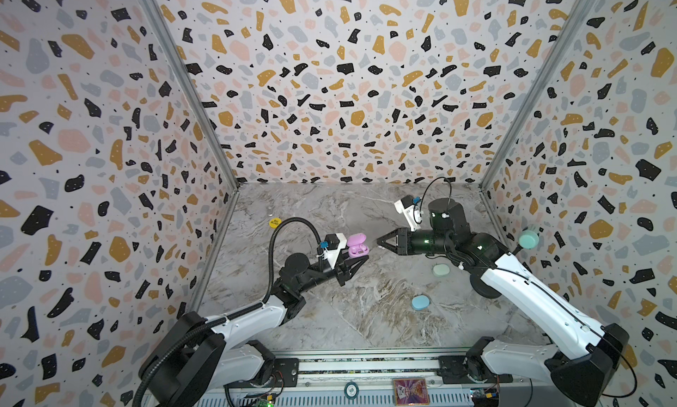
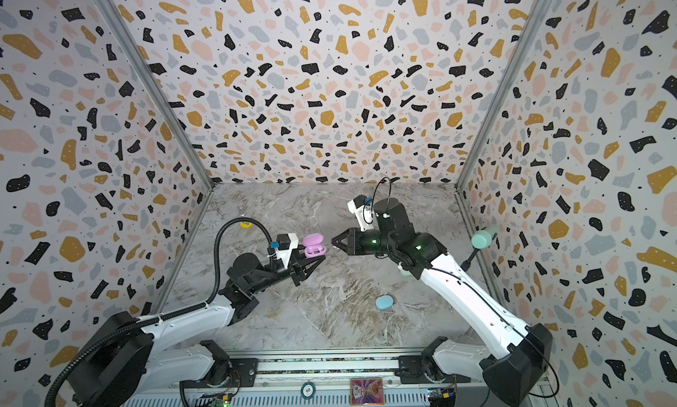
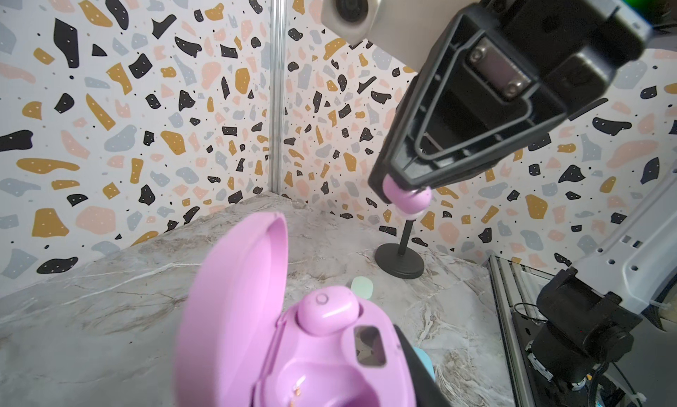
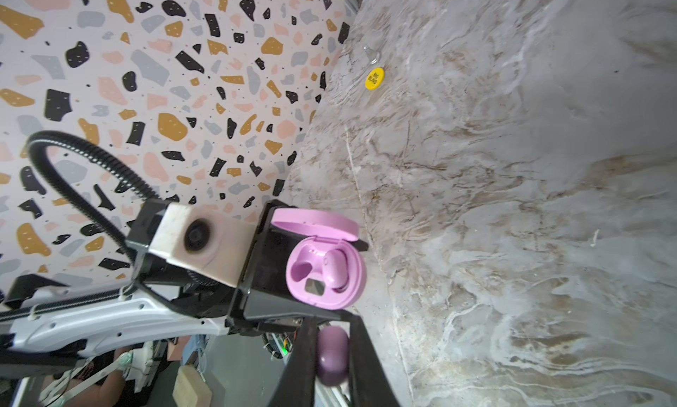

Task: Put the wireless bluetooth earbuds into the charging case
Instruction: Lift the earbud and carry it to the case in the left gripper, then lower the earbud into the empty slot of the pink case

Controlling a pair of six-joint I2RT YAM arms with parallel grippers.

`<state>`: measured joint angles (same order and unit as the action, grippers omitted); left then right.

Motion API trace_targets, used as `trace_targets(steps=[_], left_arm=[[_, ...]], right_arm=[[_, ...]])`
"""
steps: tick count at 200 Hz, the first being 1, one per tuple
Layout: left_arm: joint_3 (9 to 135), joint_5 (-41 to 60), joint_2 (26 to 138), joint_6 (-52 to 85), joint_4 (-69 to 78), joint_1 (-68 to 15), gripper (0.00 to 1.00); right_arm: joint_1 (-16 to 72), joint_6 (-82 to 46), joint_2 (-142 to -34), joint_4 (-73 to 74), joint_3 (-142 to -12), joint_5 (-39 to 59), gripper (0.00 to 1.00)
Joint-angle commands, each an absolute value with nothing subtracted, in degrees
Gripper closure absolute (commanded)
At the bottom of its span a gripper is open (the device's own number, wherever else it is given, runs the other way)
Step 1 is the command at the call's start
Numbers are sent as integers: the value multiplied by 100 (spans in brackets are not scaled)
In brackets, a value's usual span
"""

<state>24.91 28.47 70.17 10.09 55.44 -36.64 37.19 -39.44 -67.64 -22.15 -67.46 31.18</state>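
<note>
Right wrist: right gripper [image 4: 331, 328] pinches pink earbud [image 4: 332, 354] by round body; likely light, slippery; left gripper [image 4: 353, 277] clamps open case [image 4: 326, 302] ahead

- The left arm [image 1: 252, 313] reached forward, its forearm angled toward the middle.
- The left gripper [image 1: 354, 261] was clamped on the open pink charging case [image 1: 357, 244].
- The right arm [image 1: 542, 295] reached in with its wrist turned leftward.
- The right gripper [image 1: 381, 242] pinched a pink earbud [image 3: 408, 200] at its fingertips, close to the left gripper but apart from it.
</note>
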Motion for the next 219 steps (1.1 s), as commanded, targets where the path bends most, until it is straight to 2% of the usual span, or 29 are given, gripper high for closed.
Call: trace_targets(steps=[1, 70, 219], left_arm=[[2754, 2953, 7113, 738, 5955, -3742, 68], [2912, 2988, 7312, 700, 6223, -3941, 69], [3083, 2918, 7192, 851, 6368, -4185, 69]], right_arm=[[3725, -4491, -6449, -1367, -6456, 3485, 85], [4198, -4889, -6318, -148, -6004, 3341, 84], [4390, -4945, -6554, 240, -5794, 3340, 83]])
